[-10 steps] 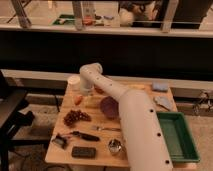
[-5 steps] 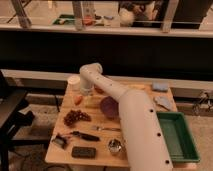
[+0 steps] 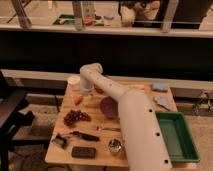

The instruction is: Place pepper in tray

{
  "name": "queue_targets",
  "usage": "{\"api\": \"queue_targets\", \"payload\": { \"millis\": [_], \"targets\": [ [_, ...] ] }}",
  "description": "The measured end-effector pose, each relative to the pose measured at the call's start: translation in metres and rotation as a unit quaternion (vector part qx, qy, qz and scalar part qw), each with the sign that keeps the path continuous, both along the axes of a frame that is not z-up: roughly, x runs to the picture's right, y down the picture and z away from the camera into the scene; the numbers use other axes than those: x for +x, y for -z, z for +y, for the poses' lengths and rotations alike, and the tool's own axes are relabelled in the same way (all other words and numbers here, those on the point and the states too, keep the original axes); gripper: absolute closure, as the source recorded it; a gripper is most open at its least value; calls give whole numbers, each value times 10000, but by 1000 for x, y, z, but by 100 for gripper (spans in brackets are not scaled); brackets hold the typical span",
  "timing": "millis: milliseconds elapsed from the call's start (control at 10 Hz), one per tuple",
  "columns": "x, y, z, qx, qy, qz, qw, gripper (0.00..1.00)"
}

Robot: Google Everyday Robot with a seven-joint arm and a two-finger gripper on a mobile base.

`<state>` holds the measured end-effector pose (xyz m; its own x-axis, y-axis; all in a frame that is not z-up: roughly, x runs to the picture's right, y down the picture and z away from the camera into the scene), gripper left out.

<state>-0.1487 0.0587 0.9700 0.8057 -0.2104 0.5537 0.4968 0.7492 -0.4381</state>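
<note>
The pepper [image 3: 78,99] is a small orange-red piece lying on the wooden table [image 3: 95,145], at the far left just in front of a white cup [image 3: 74,81]. The green tray [image 3: 176,136] sits at the table's right front edge and looks empty. My white arm rises from the lower right and bends at its elbow over the table's far side. My gripper [image 3: 85,91] hangs down from that bend, just right of and above the pepper, next to the cup. The arm hides most of it.
A purple bowl [image 3: 108,106] stands mid-table, partly behind the arm. Dark red grapes [image 3: 75,117] lie at the left. Black tools [image 3: 85,135], a dark block [image 3: 83,152] and a metal cup [image 3: 115,146] lie near the front edge. Blue items [image 3: 160,87] are at the far right.
</note>
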Motion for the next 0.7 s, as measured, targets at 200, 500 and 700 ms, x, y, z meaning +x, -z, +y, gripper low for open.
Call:
{"api": "queue_targets", "payload": {
  "millis": [200,500,700],
  "targets": [
    [2,-5,0,-13,-6,12,10000,72],
    [6,-4,-1,-2,37,45,10000,98],
    [6,-7,1,-14,47,65,10000,100]
  ]
}}
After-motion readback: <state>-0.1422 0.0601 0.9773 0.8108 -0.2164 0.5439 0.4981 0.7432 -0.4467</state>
